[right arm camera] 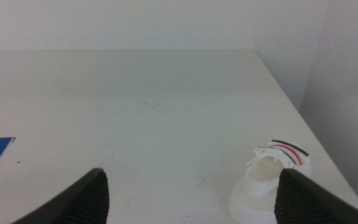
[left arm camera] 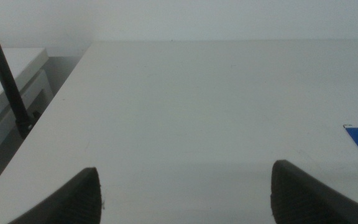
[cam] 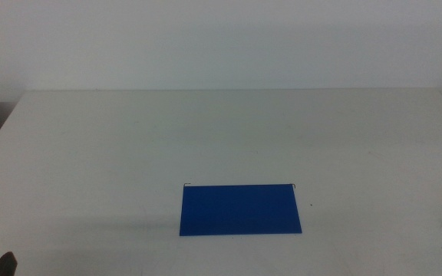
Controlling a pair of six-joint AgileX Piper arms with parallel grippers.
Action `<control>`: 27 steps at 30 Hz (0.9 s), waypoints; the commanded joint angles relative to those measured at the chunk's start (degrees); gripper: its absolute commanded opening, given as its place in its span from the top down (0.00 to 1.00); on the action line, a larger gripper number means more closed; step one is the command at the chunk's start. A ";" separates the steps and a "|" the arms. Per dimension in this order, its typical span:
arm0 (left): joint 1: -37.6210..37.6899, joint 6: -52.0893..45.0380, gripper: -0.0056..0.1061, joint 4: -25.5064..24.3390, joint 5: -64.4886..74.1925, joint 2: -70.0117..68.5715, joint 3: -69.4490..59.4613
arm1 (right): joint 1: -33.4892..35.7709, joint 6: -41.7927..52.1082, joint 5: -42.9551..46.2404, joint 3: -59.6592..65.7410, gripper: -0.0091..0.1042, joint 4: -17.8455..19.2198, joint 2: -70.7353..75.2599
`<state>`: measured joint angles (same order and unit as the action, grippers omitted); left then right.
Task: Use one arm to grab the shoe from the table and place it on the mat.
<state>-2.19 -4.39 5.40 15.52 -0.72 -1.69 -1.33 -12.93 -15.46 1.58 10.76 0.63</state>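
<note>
Shoe waits near desk's right edge, both pincers apart and empty.

Right pincer (right arm camera: 191,199), jaws wide, nothing btwn them; shoe (right arm camera: 269,183) at lower right of right wrist view, just ahead of it, close to desk (cam: 90,153) edge. Looks light, stiff thick sole, broad upper: prob best gripped across sole sides, not upper. Left pincer (left arm camera: 185,199) apart too, idle. Mat (cam: 240,208) lower centre of middle view, bare; nothing blocks the way.
</note>
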 commanded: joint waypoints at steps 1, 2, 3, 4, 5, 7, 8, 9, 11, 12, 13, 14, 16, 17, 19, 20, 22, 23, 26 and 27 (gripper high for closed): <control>0.23 0.31 0.11 0.44 -4.59 -0.58 -0.40 | -0.10 0.40 3.59 -0.61 0.28 -0.60 1.38; 0.23 0.31 0.11 0.44 -4.59 -0.58 -0.40 | -0.10 0.40 2.77 -1.41 0.28 -0.94 1.30; 0.23 0.31 0.11 0.44 -4.59 -0.58 -0.40 | -0.10 0.40 1.42 -2.68 0.28 -1.00 0.92; 0.23 0.31 0.11 0.44 -4.59 -0.58 -0.40 | -0.10 0.40 -0.05 -4.18 0.28 -1.00 0.37; 0.23 0.31 0.11 0.44 -4.59 -0.58 -0.40 | -0.10 0.40 -1.61 -5.84 0.28 -1.00 -0.22; 0.23 0.31 0.11 0.44 -4.59 -0.58 -0.40 | -0.10 0.40 -4.35 -9.33 0.28 -0.78 -2.21; 0.23 0.31 0.11 0.44 -4.59 -0.58 -0.40 | -0.10 0.40 -5.31 -10.71 0.28 -0.78 -3.46; 0.23 0.31 0.11 0.44 -4.59 -0.58 -0.40 | -0.10 0.40 -6.14 -12.40 0.28 -0.78 -4.83; 0.23 0.31 0.11 0.44 -4.59 -0.58 -0.40 | -0.10 0.40 -7.31 -15.37 0.28 -0.78 -7.55; 0.23 0.31 0.11 0.44 -4.59 -0.58 -0.40 | -0.10 0.40 -7.91 -17.00 0.28 -0.78 -9.19; 0.23 0.31 0.11 0.44 -4.59 -0.58 -0.40 | -0.10 0.40 -8.55 -18.64 0.28 -0.78 -10.83; 0.23 0.31 0.11 0.44 -4.59 -0.58 -0.40 | -0.10 0.40 -9.20 -20.30 0.28 -0.78 -12.10; 0.23 0.31 0.11 0.44 -4.59 -0.58 -0.40 | -0.10 0.40 -11.85 -23.86 0.28 -0.78 -15.15; 0.23 0.31 0.11 0.44 -4.59 -0.58 -0.40 | -0.10 0.40 -13.77 -25.38 0.28 -0.93 -16.69; 0.23 0.31 0.11 0.44 -4.59 -0.58 -0.40 | -0.10 0.40 -18.07 -29.49 0.28 -1.23 -19.86; 0.23 0.31 0.11 0.44 -4.59 -0.58 -0.40 | -0.10 0.40 -20.16 -31.27 0.28 -1.23 -21.19; 0.23 0.31 0.11 0.44 -4.59 -0.58 -0.40 | -0.10 0.35 -25.74 -36.01 0.28 -1.28 -24.54; 0.23 0.31 0.11 0.44 -4.59 -0.58 -0.40 | -0.10 -0.33 -27.76 -38.26 0.28 -1.28 -25.82; 0.23 0.31 0.11 0.44 -4.59 -0.58 -0.40 | -0.10 -6.38 -34.31 -44.56 0.28 -0.90 -30.12; 0.23 0.31 0.11 0.44 -4.59 -0.58 -0.40 | -0.10 -8.92 -36.39 -46.65 0.28 -0.27 -31.66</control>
<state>-2.19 -4.39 5.40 15.52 -0.72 -1.69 -1.33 -18.87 -51.77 -40.99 8.85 -28.79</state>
